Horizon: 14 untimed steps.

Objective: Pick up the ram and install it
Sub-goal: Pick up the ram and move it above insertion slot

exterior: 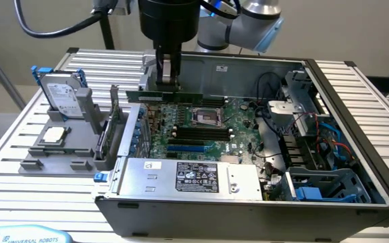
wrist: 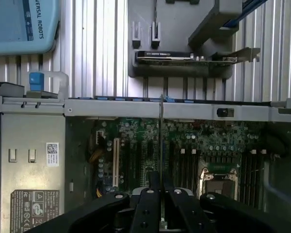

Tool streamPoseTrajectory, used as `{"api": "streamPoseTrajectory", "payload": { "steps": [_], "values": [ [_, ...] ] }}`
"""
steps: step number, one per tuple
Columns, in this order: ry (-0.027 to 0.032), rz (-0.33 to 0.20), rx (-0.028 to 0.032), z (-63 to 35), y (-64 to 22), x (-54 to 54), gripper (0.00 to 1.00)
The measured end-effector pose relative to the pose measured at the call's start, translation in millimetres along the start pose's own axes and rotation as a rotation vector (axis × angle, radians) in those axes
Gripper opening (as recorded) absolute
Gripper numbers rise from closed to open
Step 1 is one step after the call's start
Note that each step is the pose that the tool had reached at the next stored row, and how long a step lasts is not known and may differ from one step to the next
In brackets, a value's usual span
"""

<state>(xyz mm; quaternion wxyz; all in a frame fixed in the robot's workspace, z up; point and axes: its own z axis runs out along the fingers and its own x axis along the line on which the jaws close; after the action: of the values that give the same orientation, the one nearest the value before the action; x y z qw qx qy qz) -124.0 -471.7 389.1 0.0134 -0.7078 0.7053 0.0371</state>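
My gripper [exterior: 166, 88] is shut on the ram [exterior: 181, 96], a long thin green stick held level above the back left part of the open computer case [exterior: 329, 96]. In the wrist view the ram [wrist: 161, 141] shows edge-on as a thin line running out from between my black fingers [wrist: 145, 204]. It hangs over the green motherboard [exterior: 238, 134]. The black memory slots [exterior: 201, 132] lie below and nearer the camera than the stick, beside the processor socket [exterior: 206, 116]. The slots [wrist: 186, 165] also show in the wrist view just to one side of the ram's line.
A grey fixture [exterior: 52, 157] on the exterior view's left holds a hard drive [exterior: 63, 98], a silver processor chip [exterior: 54, 134] and an upright expansion card [exterior: 107, 134]. The power supply [exterior: 188, 177] fills the case front. Cables and drive bays [exterior: 316, 147] crowd the right. A light blue pendant [wrist: 22, 24] lies on the table.
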Motion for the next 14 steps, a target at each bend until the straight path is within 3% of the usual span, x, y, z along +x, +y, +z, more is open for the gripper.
{"api": "streamPoseTrajectory", "payload": {
  "steps": [5,14],
  "values": [
    [-0.0002,0.0,-0.002,6.4,-19.8,-9.5,0.13],
    [0.0,0.0,-0.002,23.8,-42.8,-38.1,0.13]
  ]
}}
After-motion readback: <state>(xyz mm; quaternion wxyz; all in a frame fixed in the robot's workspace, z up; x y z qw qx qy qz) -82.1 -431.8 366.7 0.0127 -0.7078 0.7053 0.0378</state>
